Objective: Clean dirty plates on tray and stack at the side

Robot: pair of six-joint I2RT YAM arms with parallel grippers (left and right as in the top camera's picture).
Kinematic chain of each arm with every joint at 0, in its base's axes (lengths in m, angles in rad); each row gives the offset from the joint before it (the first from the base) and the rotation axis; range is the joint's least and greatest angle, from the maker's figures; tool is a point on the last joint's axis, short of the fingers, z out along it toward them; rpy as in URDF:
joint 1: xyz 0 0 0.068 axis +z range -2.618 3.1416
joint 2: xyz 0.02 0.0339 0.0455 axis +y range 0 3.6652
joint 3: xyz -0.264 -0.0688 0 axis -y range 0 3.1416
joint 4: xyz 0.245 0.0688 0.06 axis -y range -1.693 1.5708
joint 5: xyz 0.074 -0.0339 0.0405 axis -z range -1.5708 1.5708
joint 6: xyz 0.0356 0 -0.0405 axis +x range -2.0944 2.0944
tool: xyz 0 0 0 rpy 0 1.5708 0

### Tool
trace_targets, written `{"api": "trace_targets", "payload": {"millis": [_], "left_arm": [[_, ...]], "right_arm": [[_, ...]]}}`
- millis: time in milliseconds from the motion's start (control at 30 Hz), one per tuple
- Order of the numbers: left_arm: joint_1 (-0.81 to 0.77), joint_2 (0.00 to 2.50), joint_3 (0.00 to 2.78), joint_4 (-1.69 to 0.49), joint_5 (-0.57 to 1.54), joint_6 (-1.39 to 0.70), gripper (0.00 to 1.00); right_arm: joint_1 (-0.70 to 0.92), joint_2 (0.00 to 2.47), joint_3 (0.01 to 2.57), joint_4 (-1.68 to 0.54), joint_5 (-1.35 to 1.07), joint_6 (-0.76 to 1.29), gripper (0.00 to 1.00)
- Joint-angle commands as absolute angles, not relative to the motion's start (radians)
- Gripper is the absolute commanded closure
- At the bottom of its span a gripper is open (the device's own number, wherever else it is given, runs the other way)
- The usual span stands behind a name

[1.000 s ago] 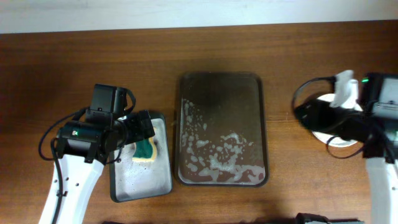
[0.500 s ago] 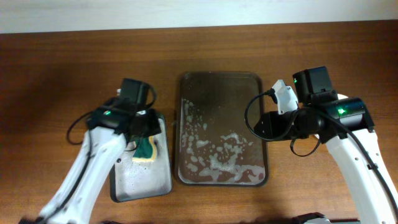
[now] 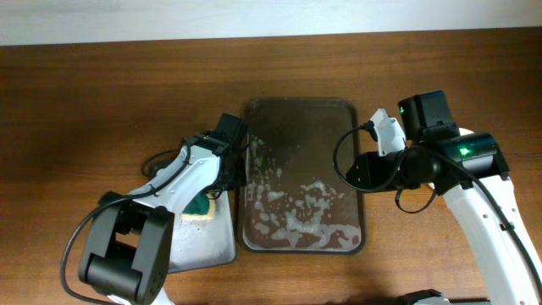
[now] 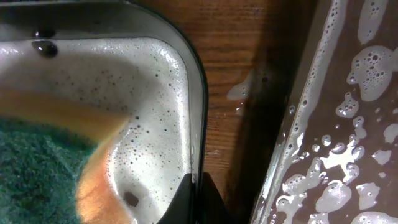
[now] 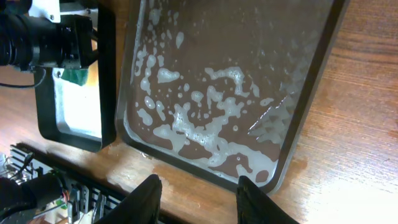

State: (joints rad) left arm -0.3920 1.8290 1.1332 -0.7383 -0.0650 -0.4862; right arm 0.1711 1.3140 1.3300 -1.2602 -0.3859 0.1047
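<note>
In the last second my left arm swung across, and its wrist now sat over the right rim of the small grey metal tray (image 4: 198, 124) instead of that tray's left side. The left gripper (image 4: 194, 193) showed only its tips at the bottom of the wrist view. The jaws looked to be together and holding the tray's rim, though I would not swear to it from that sliver. The green-and-yellow sponge (image 4: 37, 174) lay loose in soapy water just beside them, so I judged the scrubbing was over and the sponge had been put back.

A narrow strip of wooden worktop (image 3: 85, 85) separated that tray from the large brown tray (image 3: 296, 127). The brown tray held only patches of white foam (image 3: 292, 212) across its nearer half, and no plates were on it.

The right arm had come in from the far right, where it had been hovering over a white plate a second ago, and had held at the brown tray's right edge for the last half second. The right gripper (image 5: 199, 183) had its jaws apart and empty above the tray's near rim. I could see only a white edge of the plates in the current overhead view. I supposed they were stacked at the right, mostly hidden under that arm, which would put the task near its end.

I could read no brand, label or writing anywhere.
</note>
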Motion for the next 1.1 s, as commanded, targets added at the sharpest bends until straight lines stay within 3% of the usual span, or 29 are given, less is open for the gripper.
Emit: {"api": "trace_targets", "payload": {"millis": [0, 233, 700, 833, 900, 967, 1067], "left_arm": [[-0.392, 1.865, 1.129, -0.705, -0.126, -0.398, 1.0], [-0.392, 1.865, 1.129, -0.552, -0.22, -0.203, 1.0], [-0.392, 1.865, 1.13, -0.411, -0.219, -0.304, 1.0], [-0.392, 1.855, 1.147, -0.426, -0.14, -0.302, 0.61], [-0.392, 1.813, 1.18, -0.473, -0.106, -0.302, 0.46], [-0.392, 1.748, 1.209, -0.54, -0.101, -0.302, 0.36], [-0.392, 1.574, 1.246, -0.702, -0.1, -0.301, 0.32]], "right_arm": [[0.178, 1.314, 1.327, -1.261, -0.38, 0.101, 0.59], [0.178, 1.314, 1.327, -1.261, -0.38, 0.101, 0.59], [0.178, 1.314, 1.327, -1.262, -0.35, 0.101, 0.59], [0.178, 1.314, 1.327, -1.261, -0.35, 0.101, 0.52], [0.178, 1.311, 1.328, -1.26, -0.351, 0.101, 0.48], [0.178, 1.283, 1.336, -1.244, -0.35, 0.1, 0.44], [0.178, 1.17, 1.404, -1.2, -0.352, 0.101, 0.35]]}}
